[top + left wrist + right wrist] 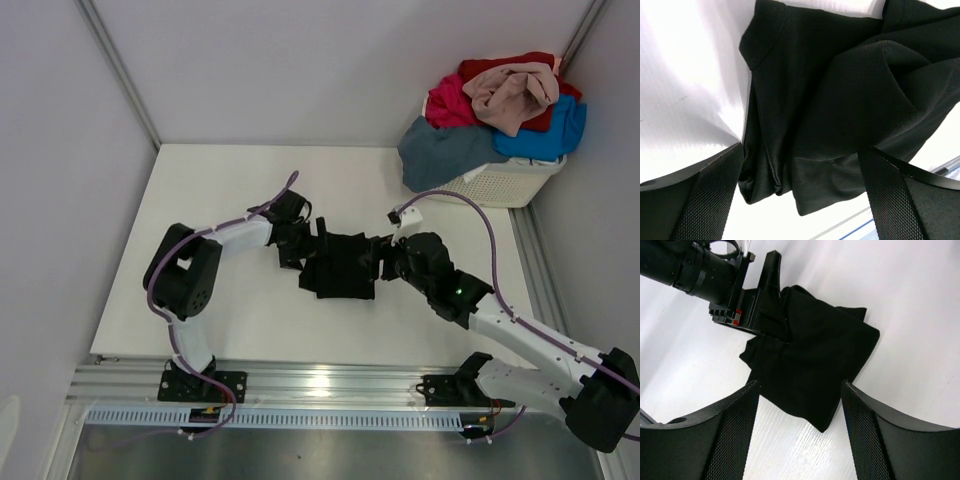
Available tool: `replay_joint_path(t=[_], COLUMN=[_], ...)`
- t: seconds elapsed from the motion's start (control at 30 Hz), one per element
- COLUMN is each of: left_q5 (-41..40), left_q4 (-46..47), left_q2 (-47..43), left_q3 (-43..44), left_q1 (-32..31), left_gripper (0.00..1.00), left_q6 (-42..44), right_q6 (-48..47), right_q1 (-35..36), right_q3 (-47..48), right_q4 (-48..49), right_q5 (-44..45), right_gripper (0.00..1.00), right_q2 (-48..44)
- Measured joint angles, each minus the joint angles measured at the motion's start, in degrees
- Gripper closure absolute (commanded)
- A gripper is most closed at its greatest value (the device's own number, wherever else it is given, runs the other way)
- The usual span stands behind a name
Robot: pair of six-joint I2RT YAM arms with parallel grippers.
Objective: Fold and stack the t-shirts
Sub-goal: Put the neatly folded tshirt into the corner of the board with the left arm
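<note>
Black t-shirt [340, 265] lies folded mid-bench [230, 200], between the two arms. Left jaws are wide apart at its left edge, over the cloth, nothing pinched. Right jaws are also apart at its right edge, holding nothing. Other shirts are heaped on the white basket [520, 185] in the far right corner: beige-pink shirt [515, 95] on top, then red shirt [495, 68], magenta shirt [450, 103], blue shirt [550, 135] and grey-blue shirt [445, 150].

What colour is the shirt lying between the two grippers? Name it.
The shirt is plain black, clearest in the right wrist view.
</note>
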Motion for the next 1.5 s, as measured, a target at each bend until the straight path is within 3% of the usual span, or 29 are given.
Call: replay_joint_path(t=[0.27, 0.37, 0.47, 0.5, 0.63, 1.0, 1.23, 1.5], left_q5=[0.92, 1.36, 2.32, 2.64, 4.28, 4.70, -0.11, -12.02], left_q4=[-4.11, -4.92, -5.09, -5.31, -5.90, -10.05, -13.73, -13.81], left_q2=[3.32, 4.85, 5.77, 6.36, 7.74, 7.78, 7.72, 7.61], left_q3=[4.87, 6.75, 7.26, 7.26, 7.26, 10.19, 18.69, 26.56], left_q1=[-2.78, -5.25, -6.97, -7.37, -7.82, -5.81, 2.82, 11.69], left_gripper=[0.08, 0.17, 0.51, 0.68, 0.99, 0.99, 1.00, 1.00], left_q6=[1.88, 2.54, 3.15, 3.23, 3.56, 4.59, 5.97, 6.40], right_q6=[0.28, 0.42, 0.52, 0.59, 0.79, 1.86, 2.56, 3.56], right_q1=[-0.52, -0.70, -0.74, -0.79, -0.87, -1.01, -1.01, -0.98], right_q3=[-0.37, -0.37, -0.37, -0.37, -0.39, -1.70, -2.29, -2.29], right_q4=[-0.11, -0.17, -0.24, -0.28, -0.74, -1.22, -2.78, -5.07], right_q5=[0.74, 0.90, 1.11, 1.40, 2.45, 4.76, 4.92, 4.74], right_gripper=[0.31, 0.31, 0.31, 0.32, 0.32, 0.33, 0.33, 0.34], right_q2=[-1.40, -1.40, -1.49, -1.64, -2.69, -7.78, -11.34, -15.98])
